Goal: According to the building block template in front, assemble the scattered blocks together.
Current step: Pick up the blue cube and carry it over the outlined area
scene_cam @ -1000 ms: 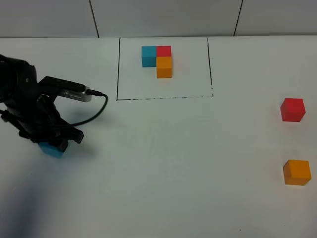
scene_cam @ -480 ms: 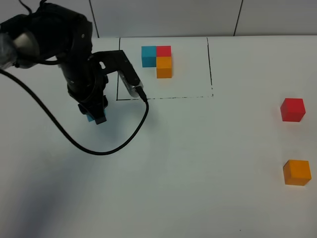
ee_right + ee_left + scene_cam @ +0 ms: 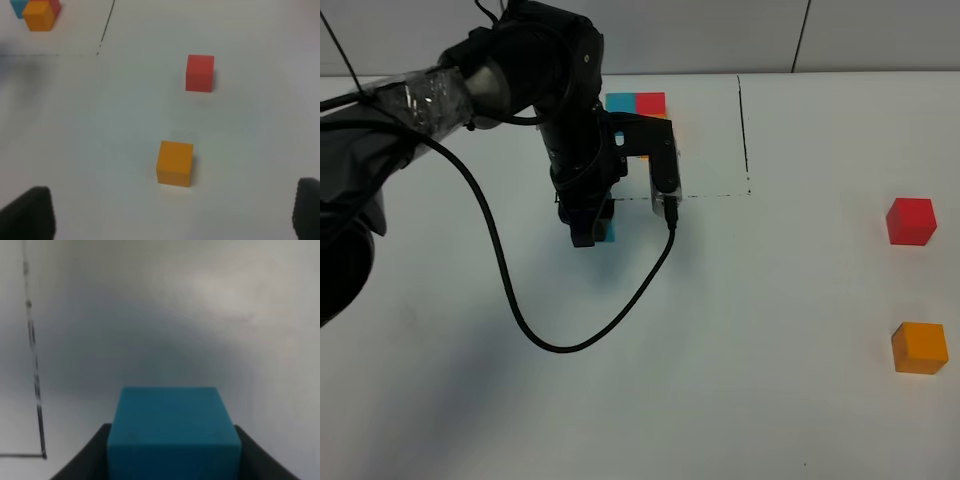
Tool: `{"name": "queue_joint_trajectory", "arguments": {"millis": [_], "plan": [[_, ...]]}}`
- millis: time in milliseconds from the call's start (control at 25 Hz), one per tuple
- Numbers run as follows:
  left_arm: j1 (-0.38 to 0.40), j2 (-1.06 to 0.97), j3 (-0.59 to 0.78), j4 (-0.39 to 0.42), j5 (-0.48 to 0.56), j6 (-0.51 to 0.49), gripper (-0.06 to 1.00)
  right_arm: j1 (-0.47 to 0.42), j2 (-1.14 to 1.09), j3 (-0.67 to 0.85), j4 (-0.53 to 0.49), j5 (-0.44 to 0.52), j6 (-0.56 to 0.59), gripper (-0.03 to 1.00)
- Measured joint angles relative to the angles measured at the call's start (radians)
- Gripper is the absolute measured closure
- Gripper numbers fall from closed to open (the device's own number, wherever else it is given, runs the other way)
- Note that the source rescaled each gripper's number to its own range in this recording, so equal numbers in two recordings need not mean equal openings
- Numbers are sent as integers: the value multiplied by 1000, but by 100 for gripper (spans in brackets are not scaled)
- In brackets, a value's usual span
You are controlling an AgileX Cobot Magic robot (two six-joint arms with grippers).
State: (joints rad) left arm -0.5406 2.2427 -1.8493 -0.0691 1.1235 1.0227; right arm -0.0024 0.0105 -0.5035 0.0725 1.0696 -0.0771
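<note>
While my left arm reaches across the desk (image 3: pixel 770 300) toward the middle, my left fingers (image 3: pixel 582 236) (image 3: pixel 87 462) are clamped shut on the teal-blue cube (image 3: pixel 608 232) (image 3: pixel 172 430), one dark finger pressed against each side of it. I hold the cube just outside the near line of the black rectangle (image 3: pixel 742 130), close to its left corner; in my left wrist view that corner lies just beside the cube. The cube hangs a little above the desk. My arm and its looping black cable (image 3: pixel 520 320) cover part of the template (image 3: pixel 650 102) (image 3: pixel 37 12), which sits at the far side of the rectangle; its teal and red cubes show above my arm, while its orange cube is mostly hidden in the high view.

My right fingers (image 3: pixel 30 212) stand wide apart and hold nothing. They show only in the right wrist view, as dark tips at either edge. Ahead of them lie the two loose cubes, well apart from each other on the right part of the desk: the orange cube (image 3: pixel 920 347) (image 3: pixel 174 163) nearer, the red cube (image 3: pixel 910 221) (image 3: pixel 200 73) farther, both flat on the desk and far from the rectangle
</note>
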Motion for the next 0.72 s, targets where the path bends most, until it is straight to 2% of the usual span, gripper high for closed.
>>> {"name": "queue_joint_trajectory", "arguments": {"millis": [200, 480, 720], "plan": [[-27, 39, -69, 0, -9, 42, 94, 0, 0, 0, 0, 0, 0, 5], [-31, 107, -209, -1, 2, 0, 94, 0, 0, 0, 0, 1, 0, 7], [-32, 185, -262, 0, 43, -4, 94, 0, 0, 0, 0, 1, 0, 9]]}}
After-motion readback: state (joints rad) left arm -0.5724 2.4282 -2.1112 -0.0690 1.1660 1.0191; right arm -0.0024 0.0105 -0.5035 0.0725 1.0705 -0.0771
